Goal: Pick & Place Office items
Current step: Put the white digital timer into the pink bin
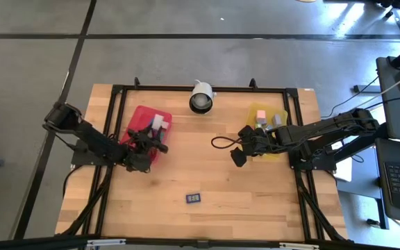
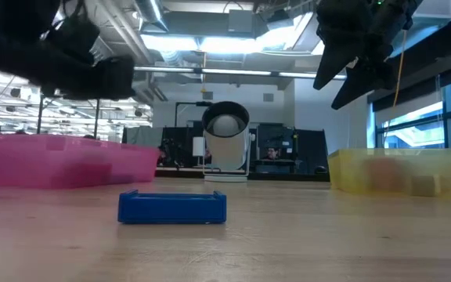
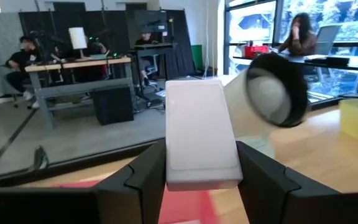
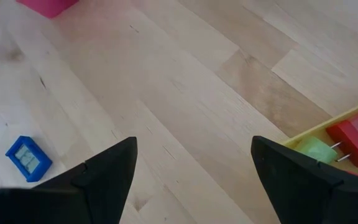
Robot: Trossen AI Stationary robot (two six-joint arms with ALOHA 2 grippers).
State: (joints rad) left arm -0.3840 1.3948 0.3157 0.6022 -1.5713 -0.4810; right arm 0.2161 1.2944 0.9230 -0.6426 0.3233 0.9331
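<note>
A blue piece (image 1: 194, 198) lay flat on the table (image 1: 255, 208), near the front. My left gripper (image 3: 202, 180) squeezed a white block (image 3: 201, 134) over the red tray (image 1: 139, 118). My right gripper (image 4: 191, 168) hung open beside the yellow tray (image 1: 275, 154).

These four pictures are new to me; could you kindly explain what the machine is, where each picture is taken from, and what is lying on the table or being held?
It is a robot with two dark arms at a wooden table. One picture looks straight down, one looks level across the tabletop, and two come from cameras on the wrists. The left gripper is over the red tray and pinches a white block. The right gripper is open and empty, hovering beside the yellow tray, which holds a few small pieces. A small blue item lies alone on the table. A white round thing stands at the far edge.
</note>
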